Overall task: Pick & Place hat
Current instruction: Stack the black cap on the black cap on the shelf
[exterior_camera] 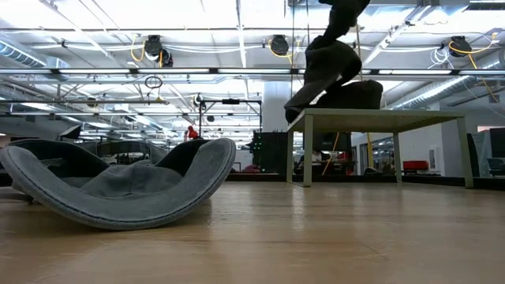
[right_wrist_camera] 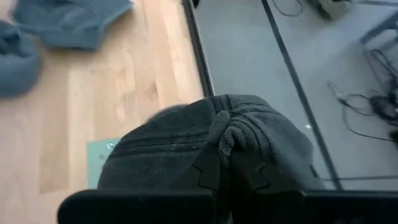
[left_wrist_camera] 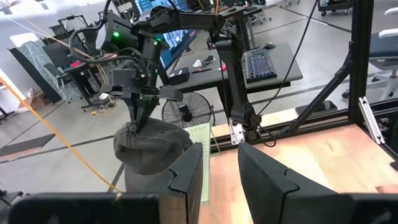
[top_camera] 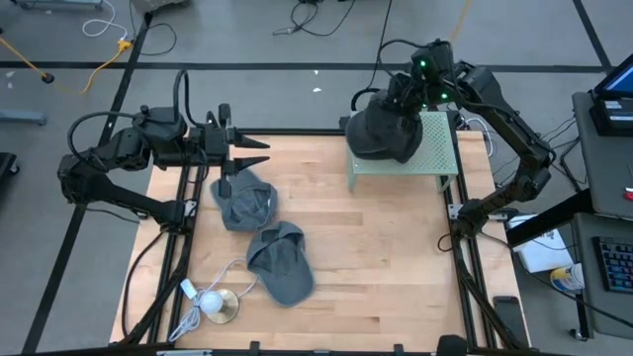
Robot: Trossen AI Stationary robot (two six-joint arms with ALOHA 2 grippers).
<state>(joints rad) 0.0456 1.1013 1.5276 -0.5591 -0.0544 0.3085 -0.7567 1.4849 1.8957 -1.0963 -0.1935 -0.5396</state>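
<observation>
Fingers of the left gripper (top_camera: pixel 255 152) stand partly apart with nothing between them, hovering at the worktop's (top_camera: pixel 386 257) far left edge. Just below those fingers lies a grey hat (top_camera: pixel 244 202), and further toward the near edge lies a second grey hat (top_camera: pixel 280 261); beside that one sit a small white plug and a round metal disc (top_camera: pixel 220 306) on a cord. Across the worktop, well apart from the left fingers, the right gripper (top_camera: pixel 404 97) is pinched shut on the crown of a dark hat (top_camera: pixel 383 133), bunching the fabric into a fold. This dark hat hangs directly under the right fingers, over the left end of a pale green stand (top_camera: pixel 435 148), its brim (exterior_camera: pixel 298 106) drooping lower past the stand's edge. Its long axis I cannot tell, since it hangs crumpled.
</observation>
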